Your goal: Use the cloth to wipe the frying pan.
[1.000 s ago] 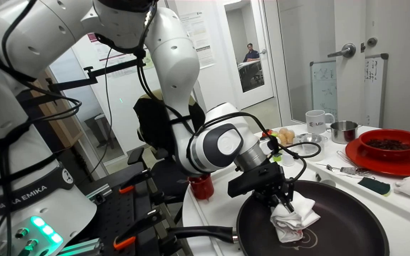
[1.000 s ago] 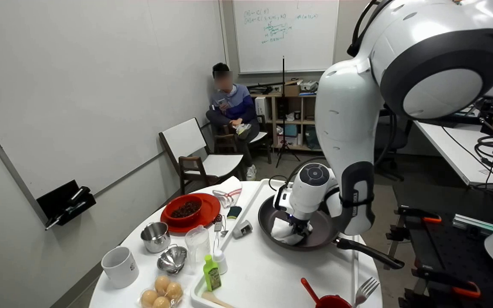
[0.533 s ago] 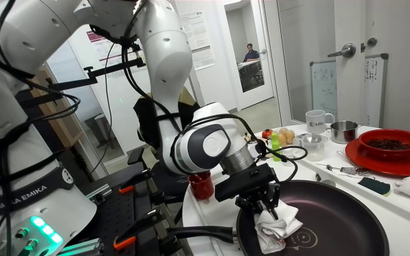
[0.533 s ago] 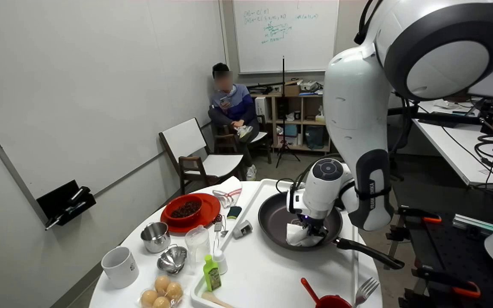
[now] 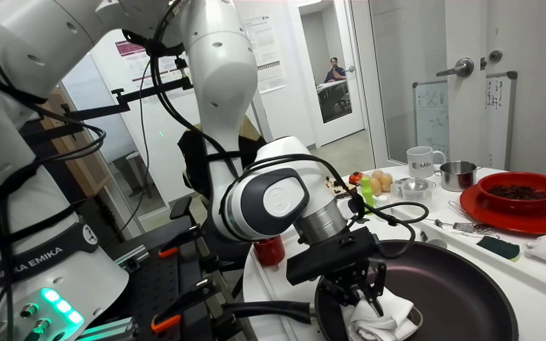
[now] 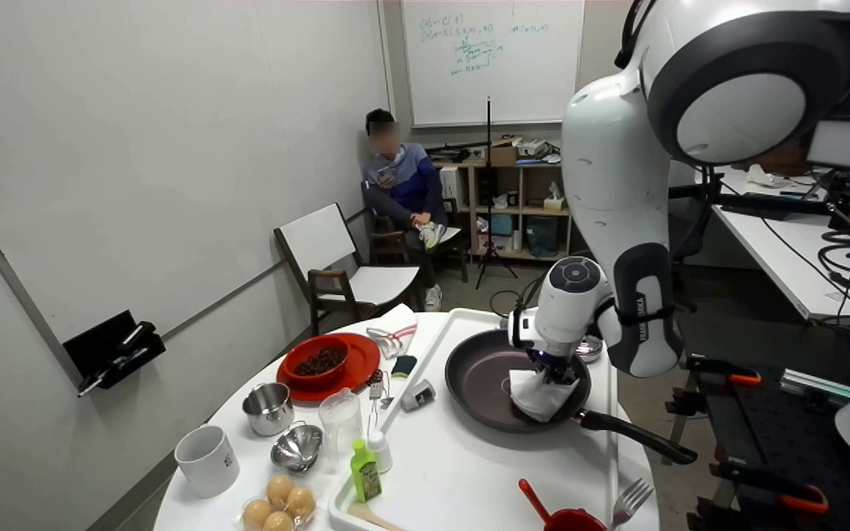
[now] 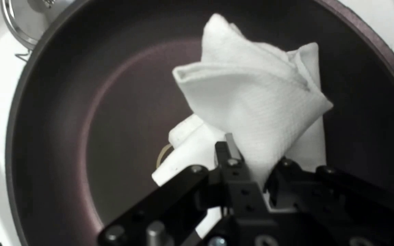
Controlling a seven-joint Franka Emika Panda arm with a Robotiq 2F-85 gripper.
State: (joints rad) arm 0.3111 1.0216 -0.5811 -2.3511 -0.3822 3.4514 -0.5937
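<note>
A crumpled white cloth [image 7: 251, 99] is pinched between the fingers of my gripper [image 7: 257, 153], with folds fanning out ahead of them in the wrist view. It lies inside the dark frying pan [image 7: 125, 143], against the pan's inner surface, and partly covers the centre ring mark. In an exterior view the cloth [image 5: 379, 322] hangs under my tilted gripper [image 5: 370, 300], toward the handle side of the pan [image 5: 453, 289]. Another exterior view has the cloth [image 6: 539, 398] near the pan's handle end, my gripper above it. Part of the cloth is hidden behind the fingers.
The pan's black handle [image 6: 639, 435] sticks out over the edge of the white tray [image 6: 462, 487]. A grey cup [image 6: 419, 396] lies beside the pan. Nearby are a red bowl [image 6: 314, 361], a green bottle [image 6: 366, 472], a red cup [image 5: 269, 251] and a strainer [image 7: 15, 30].
The cloth, held in my gripper, has slid across the pan toward the handle side. Over the last half second it has shifted a little again, now covering more of the ring mark.
</note>
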